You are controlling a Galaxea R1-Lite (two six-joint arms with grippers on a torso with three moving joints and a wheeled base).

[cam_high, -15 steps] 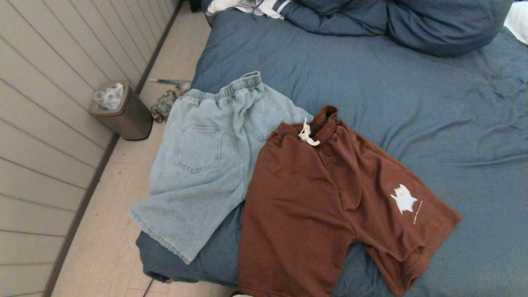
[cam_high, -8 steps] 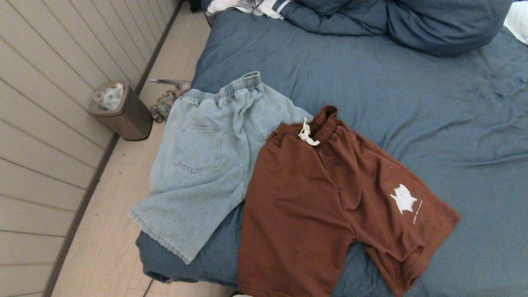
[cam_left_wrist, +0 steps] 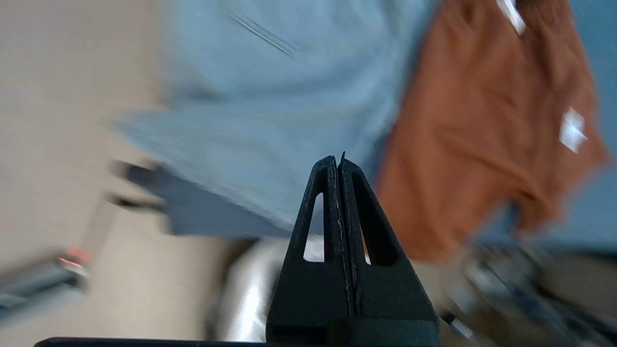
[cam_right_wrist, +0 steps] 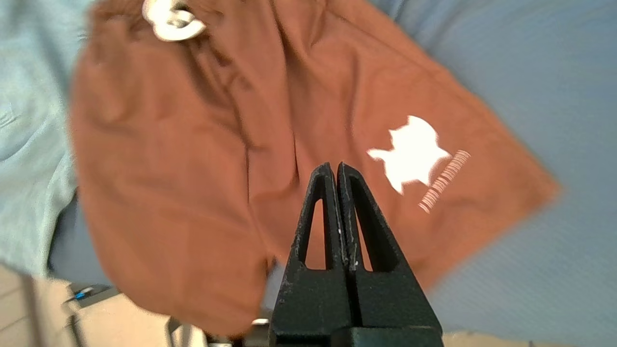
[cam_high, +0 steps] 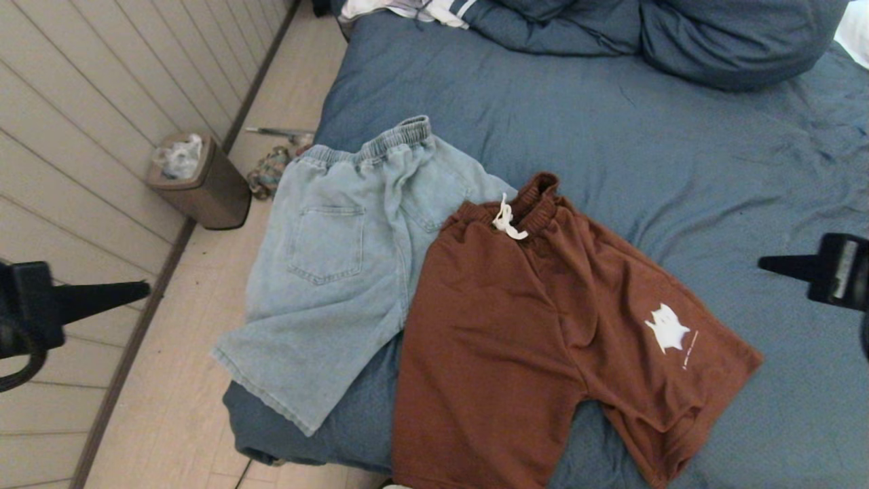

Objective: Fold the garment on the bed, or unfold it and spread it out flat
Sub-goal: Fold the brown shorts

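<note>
Brown shorts [cam_high: 529, 339] [cam_right_wrist: 193, 159] [cam_left_wrist: 482, 135] with a white drawstring and a white print lie spread at the near edge of the slate-blue bed [cam_high: 645, 149]. Light denim shorts [cam_high: 339, 272] [cam_left_wrist: 270, 111] lie to their left, partly under them, one leg hanging over the bed's corner. My left gripper [cam_high: 142, 290] [cam_left_wrist: 336, 161] is shut and empty, out over the floor left of the denim shorts. My right gripper [cam_high: 764, 261] [cam_right_wrist: 334, 167] is shut and empty, above the cover to the right of the brown shorts.
Blue pillows [cam_high: 733, 41] and a striped white cloth [cam_high: 407, 10] lie at the head of the bed. On the floor to the left stand a brown waste bin [cam_high: 200, 180] and a bundle of cloth [cam_high: 271, 170], next to a panelled wall [cam_high: 81, 102].
Both grippers have come into the head view, the left from the left edge and the right from the right edge. The garments lie as before.
</note>
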